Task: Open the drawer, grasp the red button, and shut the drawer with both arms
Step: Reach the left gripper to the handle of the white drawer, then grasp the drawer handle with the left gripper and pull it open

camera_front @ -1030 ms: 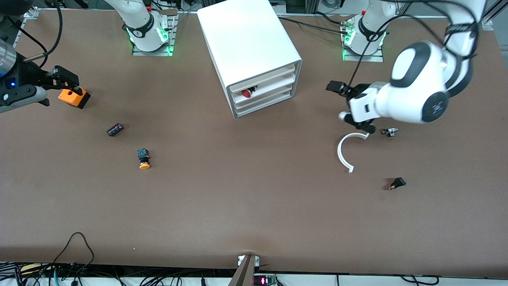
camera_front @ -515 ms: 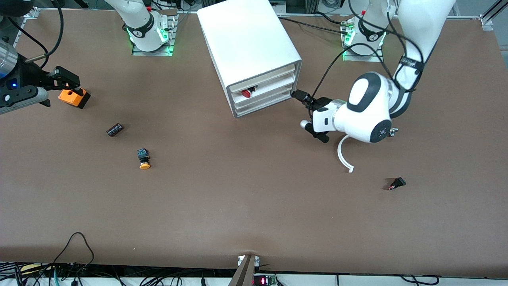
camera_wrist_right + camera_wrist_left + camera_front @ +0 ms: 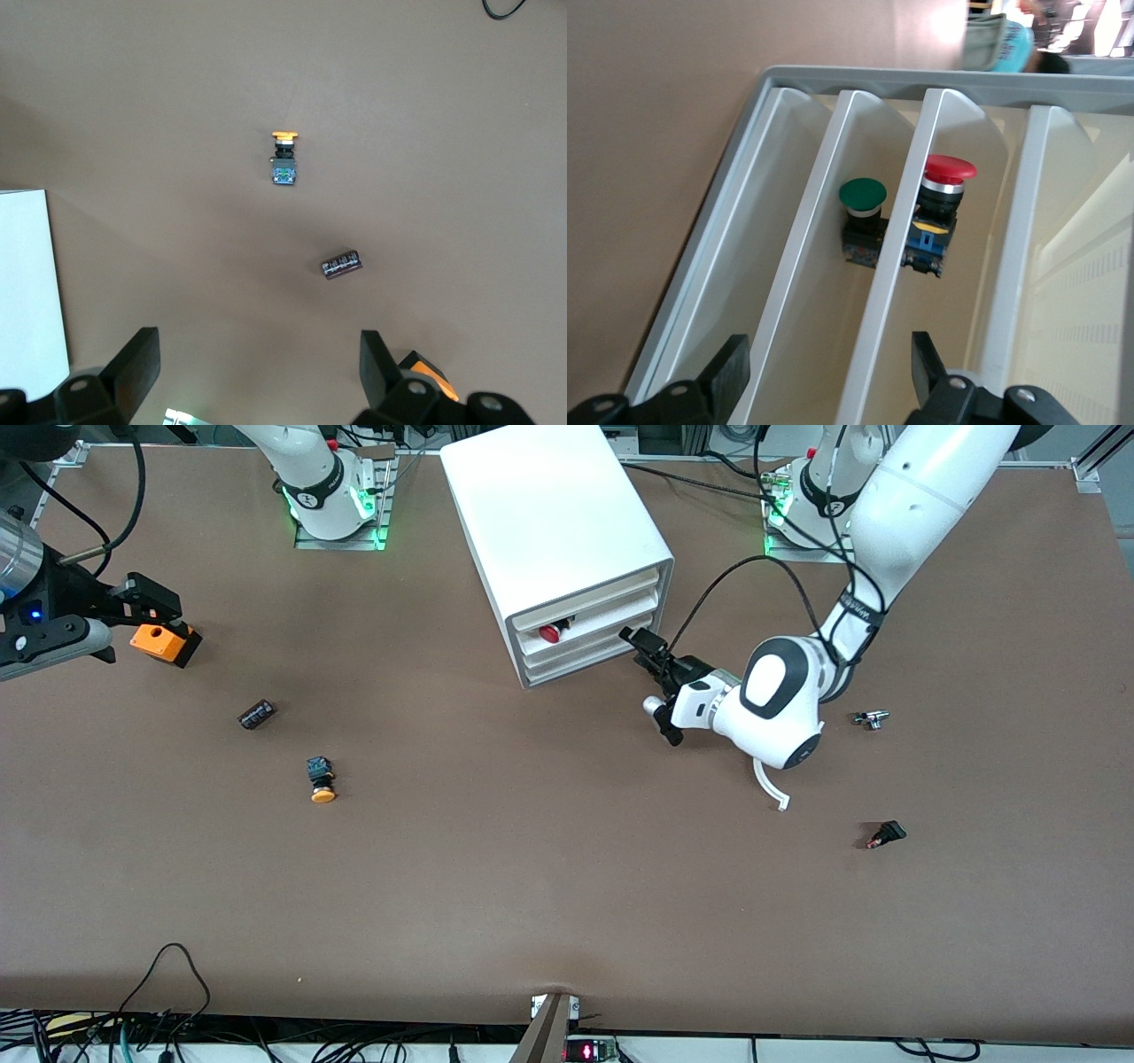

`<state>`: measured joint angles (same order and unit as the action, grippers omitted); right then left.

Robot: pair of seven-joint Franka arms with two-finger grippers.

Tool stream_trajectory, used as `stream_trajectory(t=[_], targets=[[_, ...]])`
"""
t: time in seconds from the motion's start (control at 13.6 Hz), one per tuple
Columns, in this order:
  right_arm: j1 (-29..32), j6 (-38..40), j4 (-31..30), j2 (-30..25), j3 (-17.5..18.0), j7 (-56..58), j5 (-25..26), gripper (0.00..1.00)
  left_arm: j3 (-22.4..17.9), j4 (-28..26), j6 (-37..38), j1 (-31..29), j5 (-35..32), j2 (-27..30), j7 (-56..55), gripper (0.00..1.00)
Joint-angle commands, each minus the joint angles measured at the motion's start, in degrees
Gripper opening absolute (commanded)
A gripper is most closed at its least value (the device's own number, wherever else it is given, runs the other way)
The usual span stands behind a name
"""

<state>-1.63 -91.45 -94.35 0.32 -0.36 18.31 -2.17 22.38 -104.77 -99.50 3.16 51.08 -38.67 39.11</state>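
Note:
The white cabinet [image 3: 554, 522] stands at the table's middle, toward the arms' bases. The drawer [image 3: 611, 615], second-highest of its four fronts, sits level with the others. The red-capped button [image 3: 549, 632] lies inside it and also shows in the left wrist view [image 3: 943, 212], in the drawer [image 3: 983, 266]. My left gripper [image 3: 654, 669] is open and empty, just in front of the drawer fronts; in its wrist view [image 3: 828, 350] the jaws stand wide apart. My right gripper [image 3: 164, 607] waits, open and empty, over the orange box [image 3: 164, 640], and also shows in its wrist view [image 3: 257, 345].
A green-capped button [image 3: 862, 217] lies in the drawer below. An orange-yellow button [image 3: 321, 778] and a black cylinder [image 3: 257, 714] lie toward the right arm's end. A white curved strip [image 3: 767, 779], a small metal part [image 3: 870, 719] and a black connector [image 3: 886, 833] lie under and near the left arm.
The left arm has swung from over the white curved strip to the cabinet's drawer fronts. The right arm has not moved.

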Motion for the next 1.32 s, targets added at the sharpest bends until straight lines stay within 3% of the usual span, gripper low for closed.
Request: stream_trajectory(t=[0.0, 0.52, 0.66, 0.81, 1.25], targets=[[0.40, 1.18, 1.01, 0.30, 0.36, 0.76, -0.73, 1.00, 1.00, -0.17, 0.97, 0.45, 4.36, -1.67, 3.25, 0.75], [0.40, 1.18, 0.92, 0.30, 0.36, 0.76, -0.73, 1.00, 2.76, -2.36, 2.82, 0.62, 9.73, -1.67, 4.56, 0.57], [0.40, 1.18, 0.92, 0.30, 0.36, 0.76, -0.73, 1.00, 2.67, -3.15, 2.55, 1.23, 11.57, -1.84, 6.58, 0.45], [0.40, 1.18, 0.92, 0.30, 0.36, 0.76, -0.73, 1.00, 2.67, -3.60, 1.33, 1.76, 11.76, -1.93, 7.73, 0.26], [0.32, 0.83, 0.83, 0.47, 0.45, 0.76, -0.73, 1.00, 2.67, -3.77, -0.08, 0.98, 13.34, -2.29, 8.09, 0.17]])
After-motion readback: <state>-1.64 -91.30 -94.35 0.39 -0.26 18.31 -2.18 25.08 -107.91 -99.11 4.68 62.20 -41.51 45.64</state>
